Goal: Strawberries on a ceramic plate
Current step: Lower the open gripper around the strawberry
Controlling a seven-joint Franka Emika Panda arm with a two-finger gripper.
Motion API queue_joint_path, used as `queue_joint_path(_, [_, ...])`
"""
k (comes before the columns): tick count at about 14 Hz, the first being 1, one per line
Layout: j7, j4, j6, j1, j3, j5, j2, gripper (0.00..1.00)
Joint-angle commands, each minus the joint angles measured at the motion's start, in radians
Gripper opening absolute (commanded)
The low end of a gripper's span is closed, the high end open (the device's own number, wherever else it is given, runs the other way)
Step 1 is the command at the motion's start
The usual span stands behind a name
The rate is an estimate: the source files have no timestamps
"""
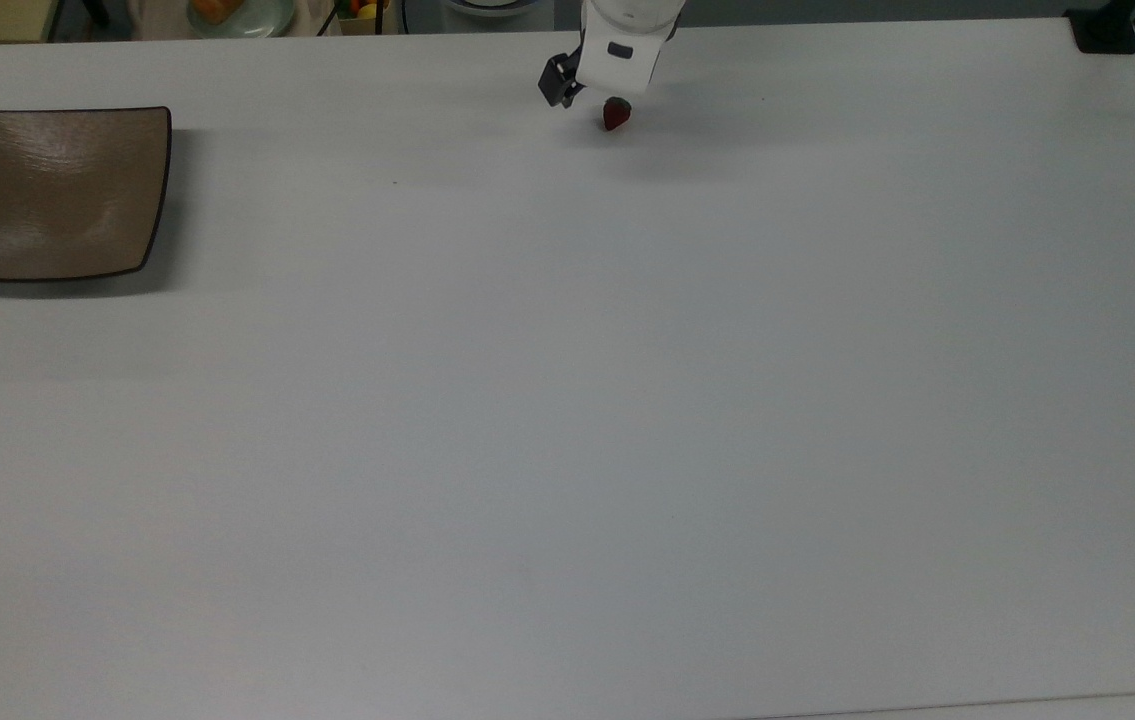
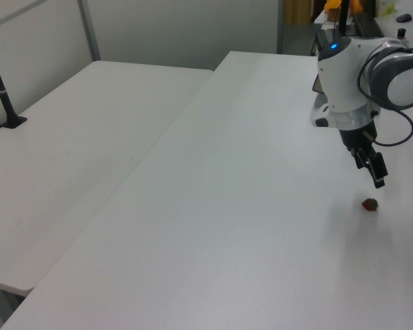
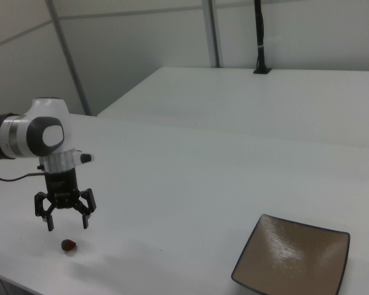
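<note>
A small dark-red strawberry lies on the white table near the far edge in the top view, also seen as the strawberry and the strawberry. My gripper hangs open just above it, one finger on each side, touching nothing. The gripper points down at the berry. One dark finger sticks out from under the white wrist. The square taupe ceramic plate sits bare at the top view's far left, well away from the berry; this plate is at the right view's lower right.
A pale green dish with orange contents stands beyond the table's far edge. A black post base is at the top view's top right corner. A second white table with a black post adjoins.
</note>
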Motion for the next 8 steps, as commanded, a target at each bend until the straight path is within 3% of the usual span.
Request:
queue_joint_path(1, [0.012,-0.078,0.086,0.002,0.004,0.004,-0.032,1.0])
queue_joint_path(8, [0.012,-0.128,0.182,0.012,0.023,0.004,-0.001,1.0])
